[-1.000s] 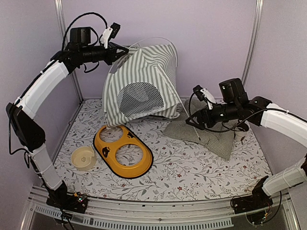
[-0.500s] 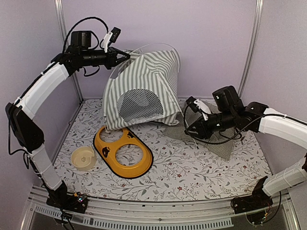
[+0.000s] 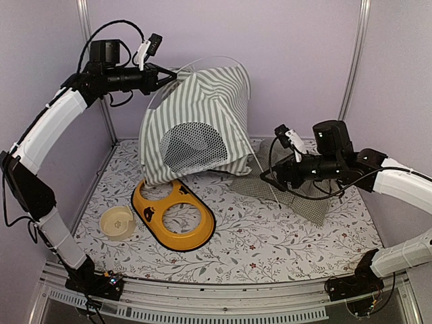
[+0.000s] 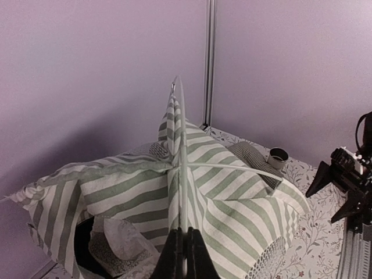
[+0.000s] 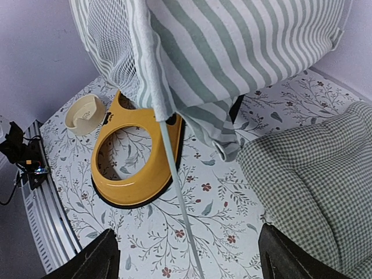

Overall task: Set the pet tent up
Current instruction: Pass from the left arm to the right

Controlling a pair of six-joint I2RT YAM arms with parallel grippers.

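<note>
pet tent [image 3: 196, 115] stands at the back of the floral table cover [image 3: 270, 243], its striped fabric hanging loose and only partly raised, with the round mesh window [image 3: 192, 145] facing the near edge. its lower hem hangs just over the far end of the yellow two-hole bowl stand [image 3: 172, 212], and its right side drapes down next to the green-checked cushion [image 3: 300, 196]. the left gripper [image 3: 167, 73] is high up at the tent's top left corner, fingers pinched together on a thin white pole [image 4: 181, 151]. in the left wrist view that pole rises straight from between the closed fingers along the fabric ridge to the peak, where a crossing pole [image 4: 232, 168] runs off to the right. seen from above, a pole arcs free over the roof and comes down on the right side. the right gripper [image 3: 266, 178] hovers low over the cushion's left edge with its fingers spread wide. in the right wrist view a pole leaves the fabric sleeve and passes between them, touching neither. a cream bowl [image 3: 117, 221] sits just left of the stand, and a small cup [image 4: 278, 156] stands beside the cushion.
</note>
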